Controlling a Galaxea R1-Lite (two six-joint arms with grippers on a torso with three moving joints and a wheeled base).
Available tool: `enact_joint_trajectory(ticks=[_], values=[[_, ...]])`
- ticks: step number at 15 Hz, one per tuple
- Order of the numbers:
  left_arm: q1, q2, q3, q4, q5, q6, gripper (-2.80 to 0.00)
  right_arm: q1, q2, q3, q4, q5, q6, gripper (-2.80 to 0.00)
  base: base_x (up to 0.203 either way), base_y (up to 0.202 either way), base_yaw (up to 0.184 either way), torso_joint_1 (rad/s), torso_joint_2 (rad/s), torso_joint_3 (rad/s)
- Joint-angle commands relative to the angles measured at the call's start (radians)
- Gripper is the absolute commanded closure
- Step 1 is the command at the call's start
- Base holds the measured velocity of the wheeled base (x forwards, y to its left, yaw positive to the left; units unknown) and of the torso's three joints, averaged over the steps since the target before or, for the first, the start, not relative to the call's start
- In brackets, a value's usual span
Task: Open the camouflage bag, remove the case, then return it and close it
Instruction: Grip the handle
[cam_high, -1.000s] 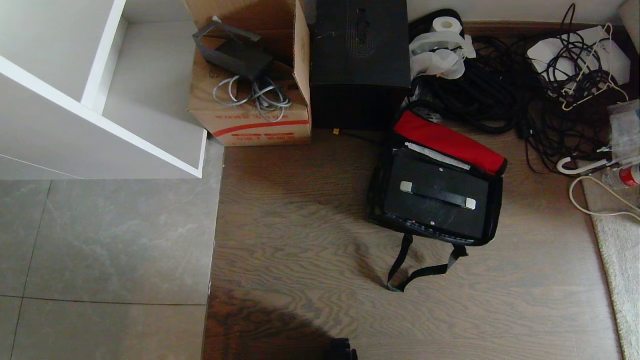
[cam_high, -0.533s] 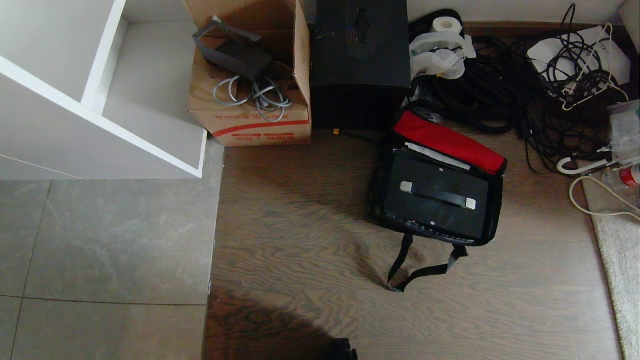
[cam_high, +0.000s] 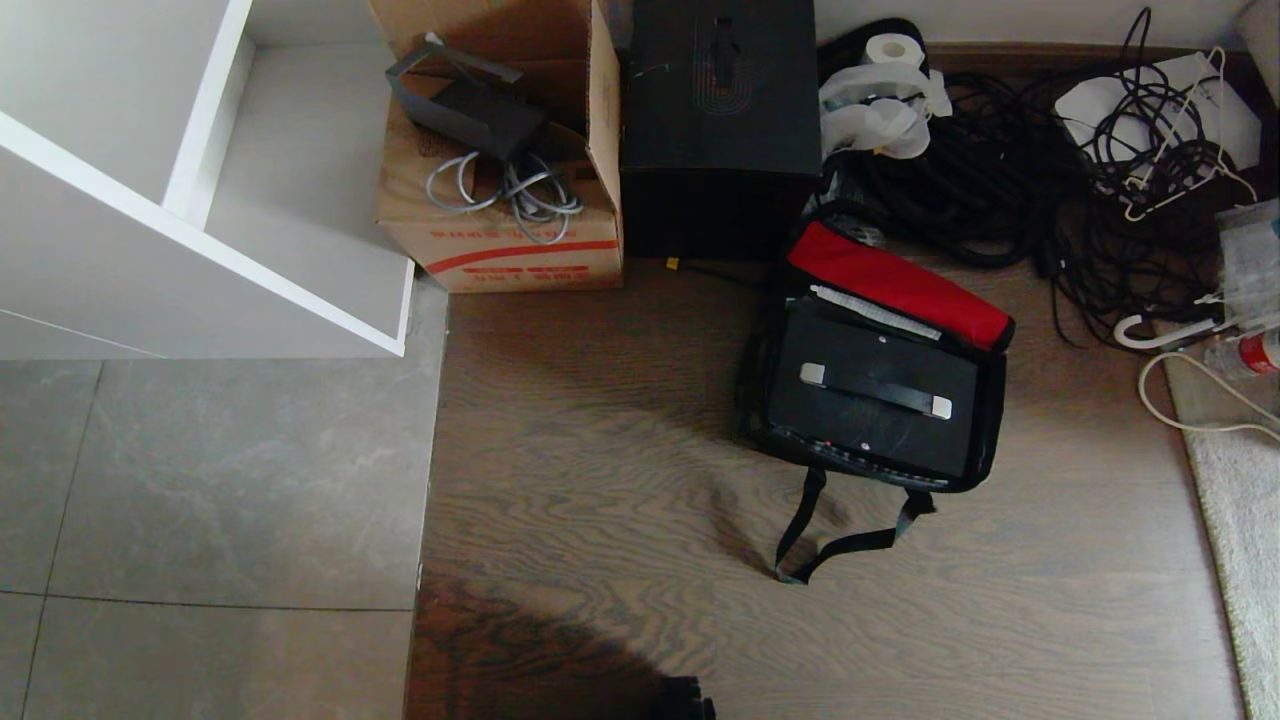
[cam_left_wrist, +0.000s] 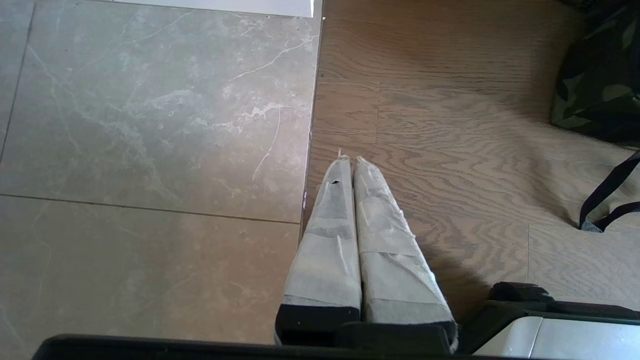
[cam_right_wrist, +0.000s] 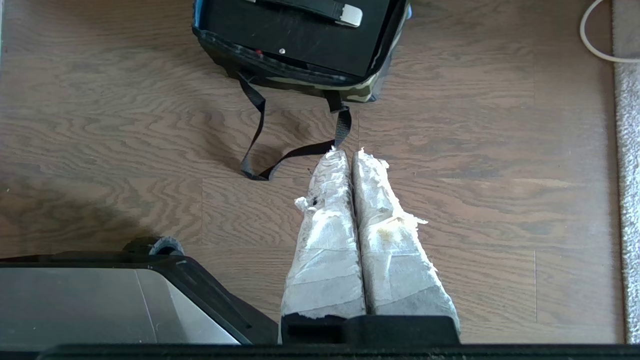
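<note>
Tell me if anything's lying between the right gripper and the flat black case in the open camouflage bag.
Only the bag's black strap lies on the wooden floor between the shut right gripper and the black case; nothing else visible.

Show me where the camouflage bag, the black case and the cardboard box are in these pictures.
camouflage bag (cam_high: 905, 283): head view, on its red flap lining, folded back.
black case (cam_high: 860, 415): head view, on its flat lid, just below the bar handle.
cardboard box (cam_high: 500, 250): head view, on its front wall by the red stripe.

Head camera looks steeply down from above; both wrist cameras face the floor (cam_high: 600, 450), sharing the camouflage bag (cam_right_wrist: 370, 90)
</note>
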Motion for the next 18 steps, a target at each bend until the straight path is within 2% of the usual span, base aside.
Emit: enact_joint_trajectory(ticks=[1, 18], values=[[0.000, 0.000, 0.009, -0.001, 0.001, -0.001, 0.00, 0.000, 0.002, 0.000, 0.000, 0.000, 0.000, 0.00, 0.000, 0.000, 0.000, 0.000, 0.00, 0.000], [0.000, 0.000, 0.009, -0.001, 0.001, -0.001, 0.00, 0.000, 0.002, 0.000, 0.000, 0.000, 0.000, 0.00, 0.000, 0.000, 0.000, 0.000, 0.00, 0.000]])
